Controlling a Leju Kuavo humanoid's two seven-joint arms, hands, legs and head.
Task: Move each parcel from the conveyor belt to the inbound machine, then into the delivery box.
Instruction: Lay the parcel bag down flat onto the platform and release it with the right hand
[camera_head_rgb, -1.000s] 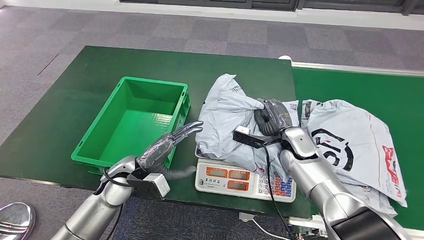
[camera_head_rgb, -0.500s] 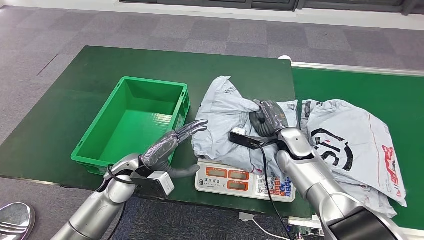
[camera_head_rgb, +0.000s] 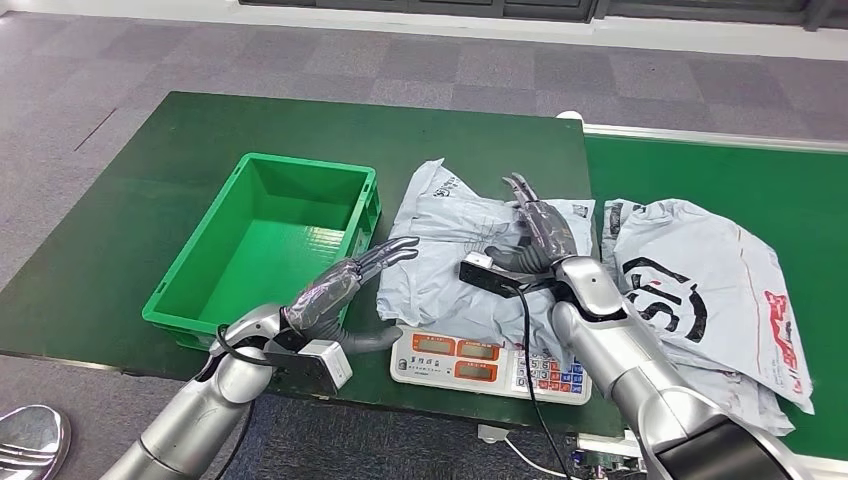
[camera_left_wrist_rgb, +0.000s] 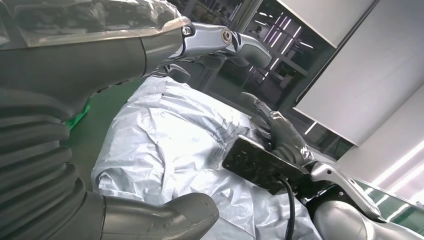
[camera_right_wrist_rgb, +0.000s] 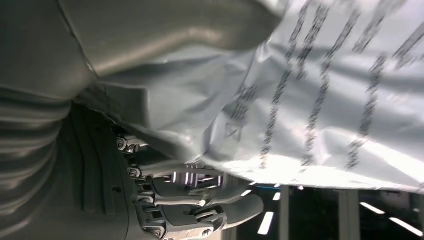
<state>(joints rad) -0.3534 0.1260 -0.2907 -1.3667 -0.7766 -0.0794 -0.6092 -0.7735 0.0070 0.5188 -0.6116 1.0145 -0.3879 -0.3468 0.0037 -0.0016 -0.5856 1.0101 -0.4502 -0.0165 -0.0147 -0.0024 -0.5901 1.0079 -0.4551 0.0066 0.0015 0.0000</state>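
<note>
Green table, one crate, three parcels, both hands' fingers spread

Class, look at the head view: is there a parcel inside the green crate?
No. The green crate holds nothing; the grey parcel lies on the scale beside it.

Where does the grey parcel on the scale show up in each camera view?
Head view: grey parcel at centre, on the scale.
Left wrist view: crumpled across the middle.
Right wrist view: fills the upper right.
Shared landmark: right hand beside it.
</note>
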